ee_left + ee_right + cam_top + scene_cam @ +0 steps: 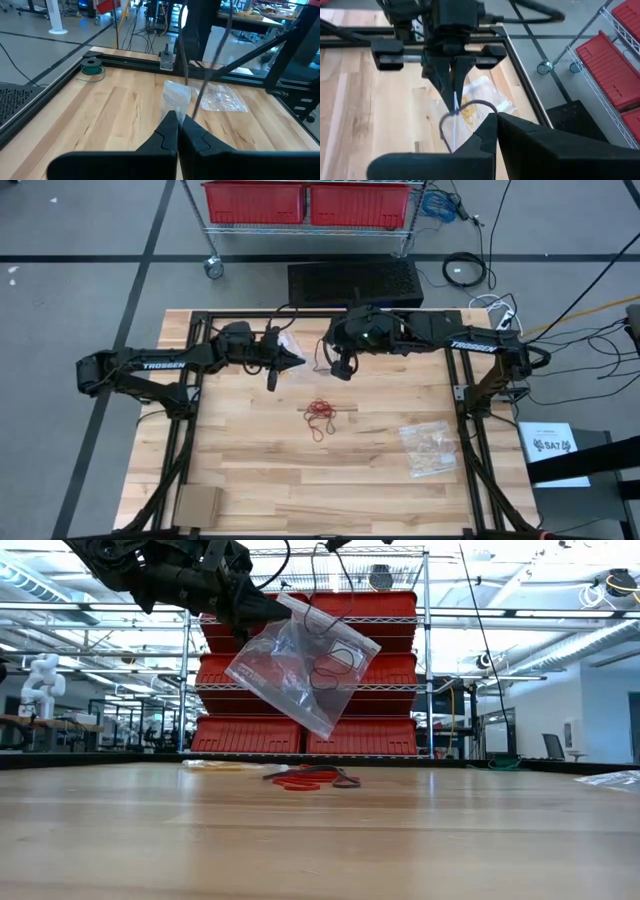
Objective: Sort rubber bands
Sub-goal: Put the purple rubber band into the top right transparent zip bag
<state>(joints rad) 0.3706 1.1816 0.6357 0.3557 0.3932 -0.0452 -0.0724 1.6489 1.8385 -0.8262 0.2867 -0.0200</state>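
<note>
From above, left gripper pinches a clear bag; right gripper, closed, sits just beside. Red rubber bands lie below both. Low down, bag hangs above them.

1. The table was pale, smooth wood planks.
2. The bag was clear, glossy, crinkled plastic.
3. The rubber bands looked matt red.
4. The shelf was shiny metal wire.
</note>
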